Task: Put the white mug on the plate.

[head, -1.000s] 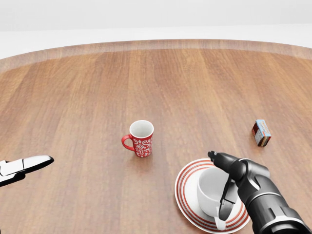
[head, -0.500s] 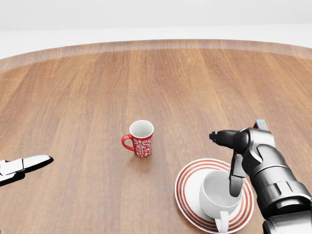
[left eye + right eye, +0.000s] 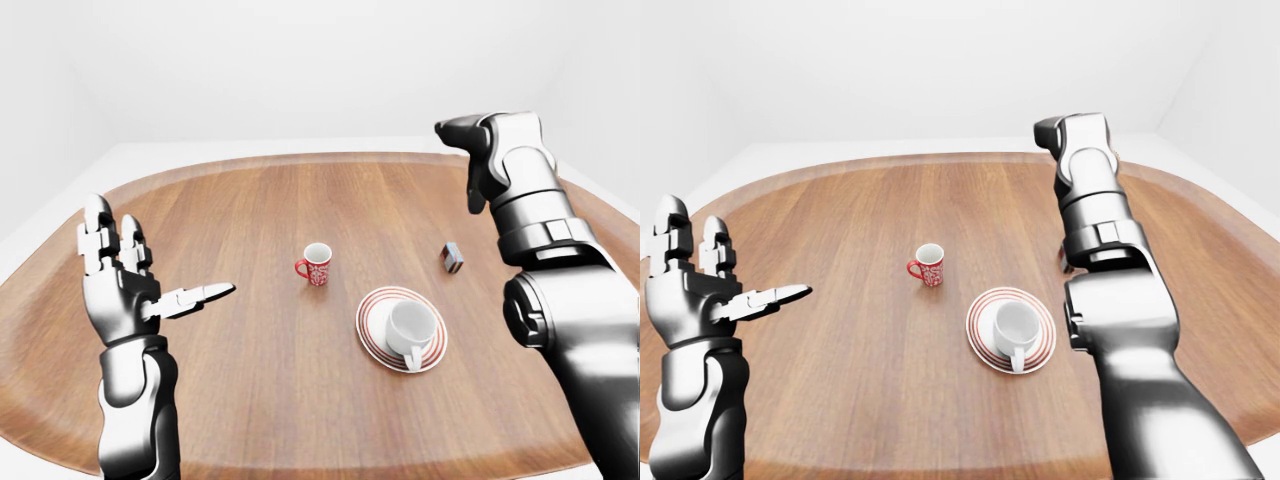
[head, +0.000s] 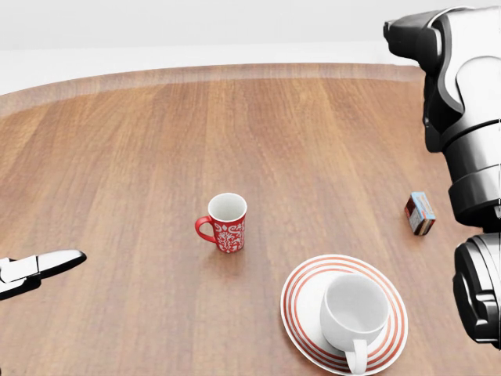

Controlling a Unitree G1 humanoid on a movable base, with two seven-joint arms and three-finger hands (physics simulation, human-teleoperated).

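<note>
We judge the task done: the plain white ceramic mug point(image 4: 354, 316) stands upright on the round red-striped white plate point(image 4: 301, 291). Our right hand point(image 3: 478, 160) is raised well clear, fingers apart and empty; our left hand point(image 3: 125, 285) hangs spread open.

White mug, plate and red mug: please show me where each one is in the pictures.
white mug point(image 4: 354, 311), head view, on its inner wall.
plate point(image 4: 300, 298), head view, on the striped rim left of the mug.
red mug point(image 4: 228, 233), head view, on its patterned side.
</note>
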